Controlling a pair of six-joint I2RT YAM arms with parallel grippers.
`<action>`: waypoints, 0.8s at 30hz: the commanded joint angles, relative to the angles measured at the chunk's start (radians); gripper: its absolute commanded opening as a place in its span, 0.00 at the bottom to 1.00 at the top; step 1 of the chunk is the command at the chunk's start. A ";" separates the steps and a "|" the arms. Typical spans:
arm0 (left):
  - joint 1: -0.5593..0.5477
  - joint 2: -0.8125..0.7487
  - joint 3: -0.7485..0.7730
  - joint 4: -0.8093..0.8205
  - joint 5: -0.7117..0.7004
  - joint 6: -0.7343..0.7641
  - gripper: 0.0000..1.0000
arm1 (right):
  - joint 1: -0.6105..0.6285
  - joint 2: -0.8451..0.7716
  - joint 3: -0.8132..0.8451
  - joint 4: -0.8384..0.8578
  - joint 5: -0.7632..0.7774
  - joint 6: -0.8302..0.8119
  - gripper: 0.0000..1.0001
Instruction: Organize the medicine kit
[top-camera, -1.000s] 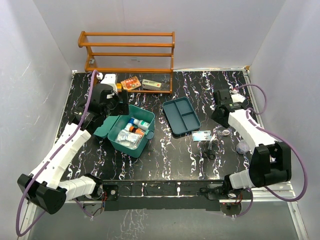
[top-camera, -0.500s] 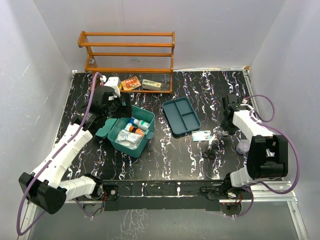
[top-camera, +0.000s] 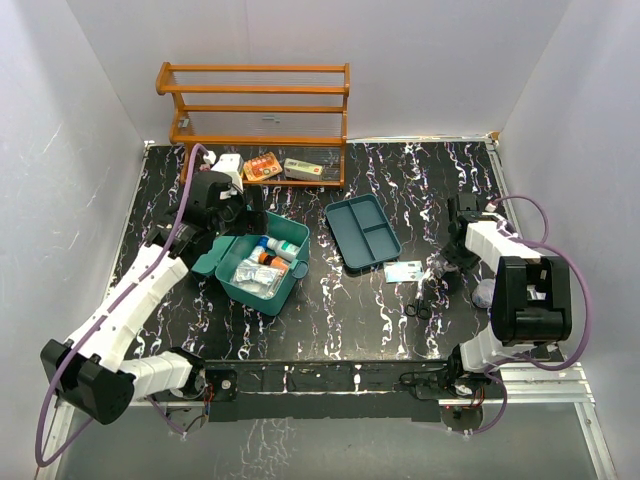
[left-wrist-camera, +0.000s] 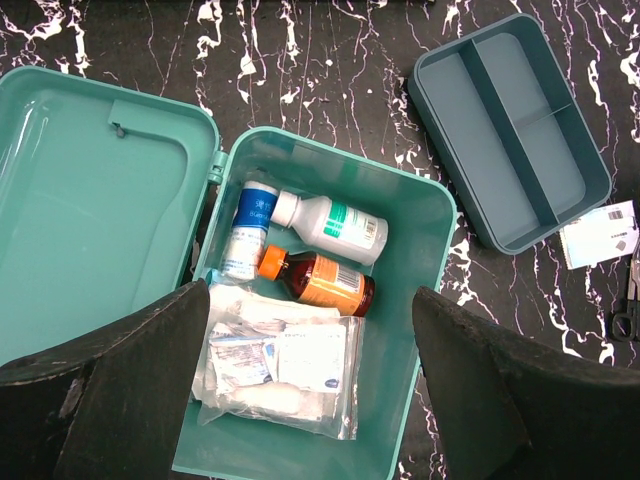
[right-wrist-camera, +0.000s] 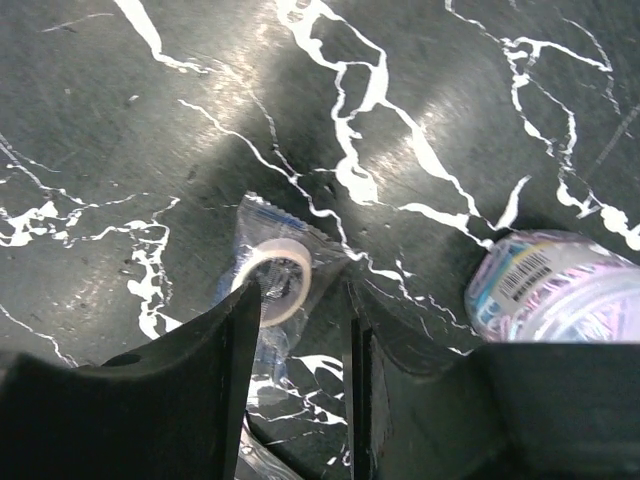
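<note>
The teal-green medicine kit (top-camera: 264, 264) lies open on the black marbled table, its lid (left-wrist-camera: 90, 220) folded out to the left. Inside the box (left-wrist-camera: 420, 260) lie a white bottle (left-wrist-camera: 330, 225), an amber bottle with an orange cap (left-wrist-camera: 318, 282), a blue-labelled tube (left-wrist-camera: 247, 232) and a clear bag of dressings (left-wrist-camera: 285, 370). My left gripper (top-camera: 243, 218) hovers above the kit, open wide and empty (left-wrist-camera: 315, 400). My right gripper (top-camera: 452, 268) is low on the table at the right, jaws a little apart around a bagged roll of tape (right-wrist-camera: 276, 280).
A darker teal divided tray (top-camera: 363, 231) lies right of the kit. A white packet (top-camera: 403, 271) and scissors (top-camera: 420, 300) lie near the right gripper, and a small bottle with a pink and blue label (right-wrist-camera: 555, 290) beside it. An orange wooden rack (top-camera: 255, 105) with small boxes (top-camera: 262, 165) stands at the back.
My right gripper has moved toward the near edge and down onto the bagged tape. My left gripper has shifted slightly toward the kit and stays open.
</note>
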 joint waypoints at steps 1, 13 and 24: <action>0.005 0.002 0.001 0.012 0.012 -0.003 0.81 | -0.007 0.009 -0.004 0.122 -0.023 -0.048 0.37; 0.004 0.016 0.014 0.011 0.003 0.002 0.81 | -0.011 0.054 -0.050 0.158 -0.076 -0.067 0.19; 0.004 0.035 0.032 0.016 0.003 0.007 0.81 | -0.010 -0.014 0.090 0.119 -0.169 -0.150 0.17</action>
